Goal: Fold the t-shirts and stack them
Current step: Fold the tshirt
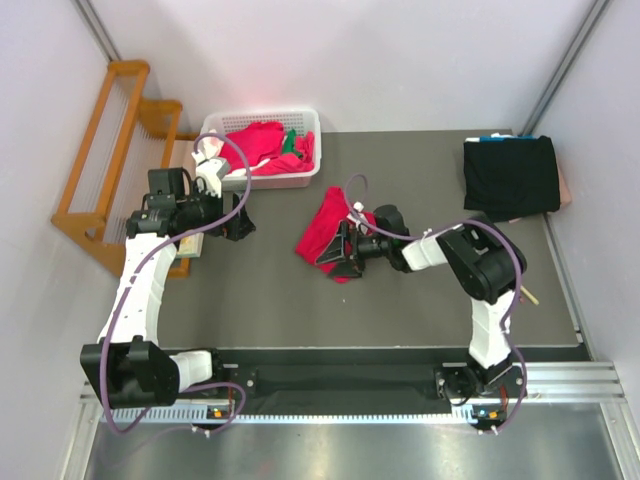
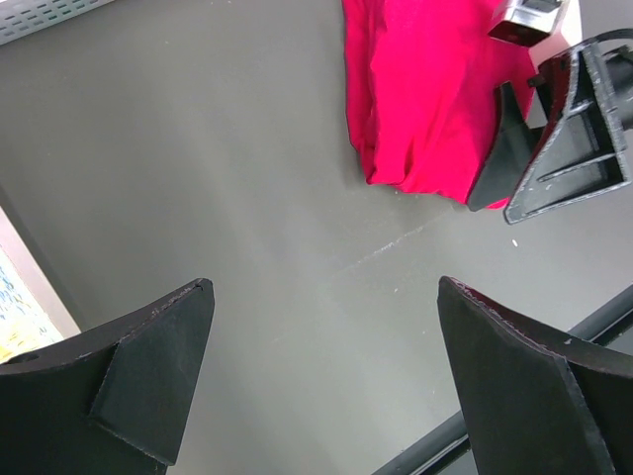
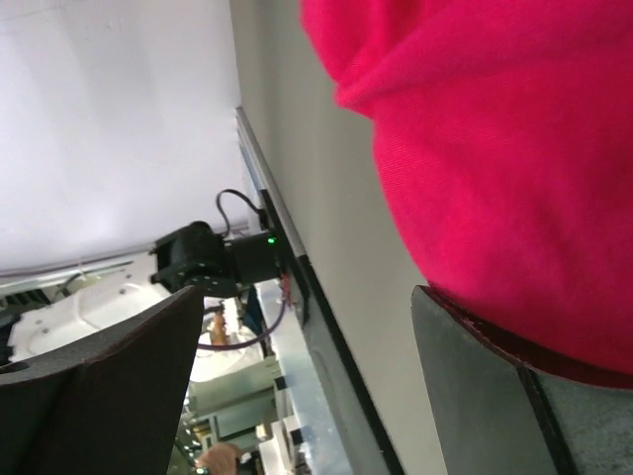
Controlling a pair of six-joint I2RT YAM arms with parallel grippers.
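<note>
Closing on the crumpled red t-shirt [image 1: 322,225] from here looks risky to us. The right end effector [image 1: 338,245] stands spread wide and empty at the cloth's edge, one finger against the bunched fabric, so it could pinch several layers and lift a wad rather than a single hem. The left end effector [image 2: 324,287], likewise released and holding nothing, hovers over bare worktop [image 1: 420,300] apart from the shirt — too far, we judge, to pin cloth that may drag.

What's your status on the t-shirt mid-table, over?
Left gripper open, over dark tabletop. Right gripper open at crumpled crimson cloth t-shirt, cloth draped on one finger, not clamped. Nothing in the way; folded black t-shirt far right.
</note>
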